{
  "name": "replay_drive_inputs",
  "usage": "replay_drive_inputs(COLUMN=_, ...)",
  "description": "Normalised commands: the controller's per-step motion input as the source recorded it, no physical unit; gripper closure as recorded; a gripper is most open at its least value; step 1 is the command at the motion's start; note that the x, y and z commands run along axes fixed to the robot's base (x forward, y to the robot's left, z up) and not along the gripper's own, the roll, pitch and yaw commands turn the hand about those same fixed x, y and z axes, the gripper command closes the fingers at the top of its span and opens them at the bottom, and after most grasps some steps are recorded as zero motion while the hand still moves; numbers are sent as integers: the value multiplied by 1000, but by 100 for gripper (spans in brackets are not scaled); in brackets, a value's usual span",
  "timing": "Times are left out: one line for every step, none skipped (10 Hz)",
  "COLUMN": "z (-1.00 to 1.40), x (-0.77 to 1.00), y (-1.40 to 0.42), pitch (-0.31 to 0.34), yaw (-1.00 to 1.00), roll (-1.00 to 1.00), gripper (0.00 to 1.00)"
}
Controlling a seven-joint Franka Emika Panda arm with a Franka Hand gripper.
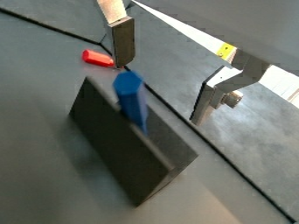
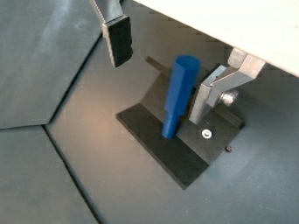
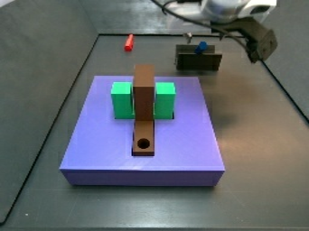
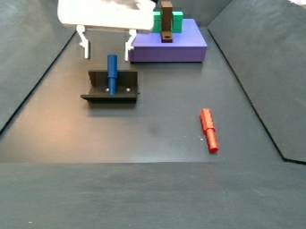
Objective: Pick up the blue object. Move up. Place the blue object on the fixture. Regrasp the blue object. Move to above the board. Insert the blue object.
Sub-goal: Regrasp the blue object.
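The blue object [image 1: 128, 94] is a slim blue peg that stands on end in the fixture [image 1: 131, 156], a dark bracket on the floor. It shows the same way in the other wrist view, blue object [image 2: 177, 94] on the fixture [image 2: 176, 150]. My gripper [image 1: 162, 87] is open and straddles the peg's top. One finger is well clear of the peg, the other close beside it. In a side view the gripper [image 4: 107, 51] hangs just above the blue object [image 4: 113, 73] and the fixture [image 4: 110, 92]. The board [image 3: 145, 140] is a purple slab lying apart from them.
A red peg [image 4: 209, 131] lies on the floor away from the fixture, red peg [image 1: 96, 58] beyond one finger. The board carries a green block [image 3: 121, 99] and a long brown bar [image 3: 144, 113] with a round hole. Dark walls ring the floor.
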Motion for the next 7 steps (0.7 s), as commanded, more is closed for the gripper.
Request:
replay_drive_inputs(z=-131, x=0, y=-297, pitch=0, yaw=80, roll=317, gripper=0)
replay_drive_inputs(z=-263, x=-11, y=-260, pitch=0, yaw=60, roll=334, gripper=0)
replay_drive_inputs(z=-226, x=0, y=-123, pitch=0, yaw=60, roll=189, gripper=0)
replay_drive_inputs(z=-194, x=40, y=-17, pitch=0, yaw=34, roll=260, gripper=0)
replay_drive_inputs(z=-249, x=80, y=0, pitch=0, yaw=57, roll=323, gripper=0)
replay_drive_inputs(z=-214, x=71, y=57, pitch=0, yaw=66, roll=391, gripper=0)
replay_drive_inputs(z=-231, x=40, y=11, pitch=0, yaw=77, roll=451, gripper=0)
